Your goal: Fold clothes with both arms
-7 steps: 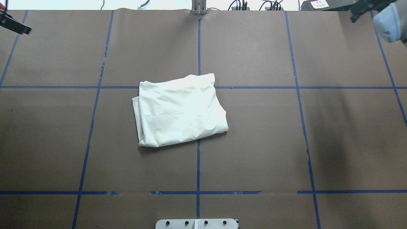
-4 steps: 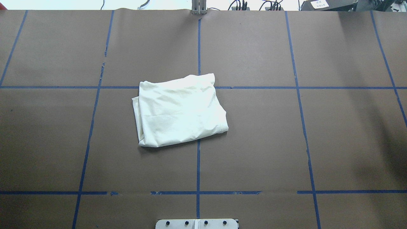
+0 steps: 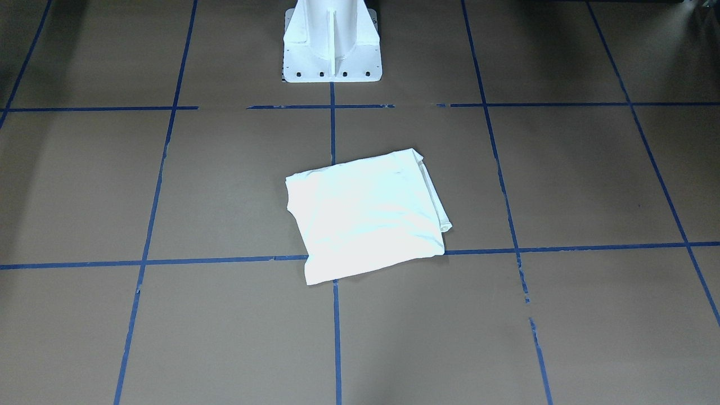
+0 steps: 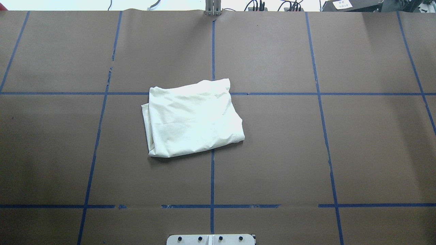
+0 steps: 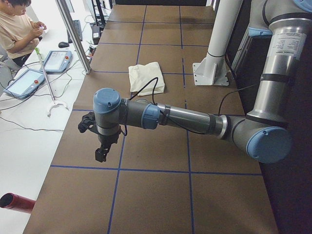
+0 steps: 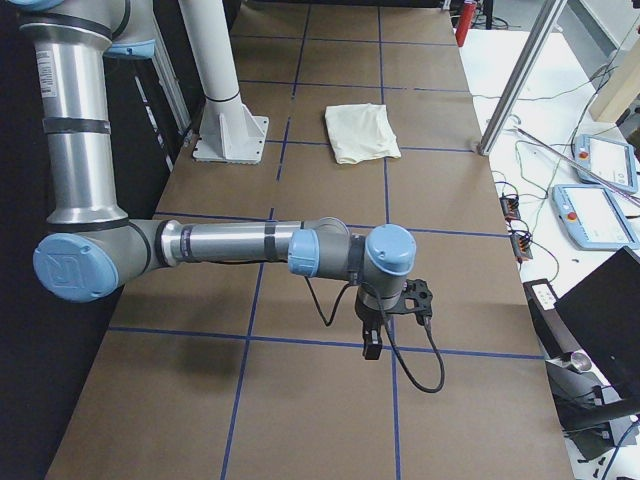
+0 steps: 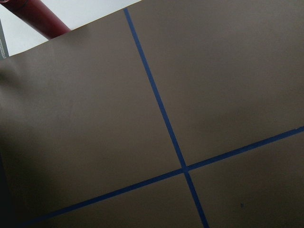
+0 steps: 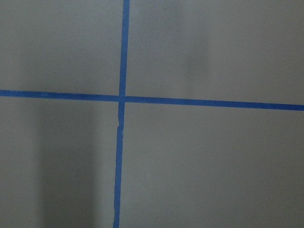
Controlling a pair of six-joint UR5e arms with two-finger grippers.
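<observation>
Folded cream T-shirt (image 4: 194,119) is lying flat on the brown-papered table (image 4: 289,153), plain side up. Its layered edges are peeking out along one side. It's sitting across a blue tape (image 4: 212,170) crossing, in front of the white pedestal (image 3: 332,42).

Left gripper (image 5: 100,155) is hanging fingers-down off the left arm (image 5: 185,117), over bare paper near the table's end. The shirt is lying well beyond this gripper, toward the table's middle, not touching it. Only a side view is catching it, so I can't tell whether the jaws are apart or together.

Right gripper (image 6: 372,350) is mirroring that at the opposite end, pointing down off the right arm (image 6: 230,243) with the shirt well beyond it. Side view only again, so I can't tell the jaw state.

Both wrist cams are showing just paper and tape crossings. The left one is also catching a red tube (image 7: 42,19) past the table's edge, near that gripper. A person (image 5: 17,29) is sitting off the table's far side, well beyond the left gripper.
</observation>
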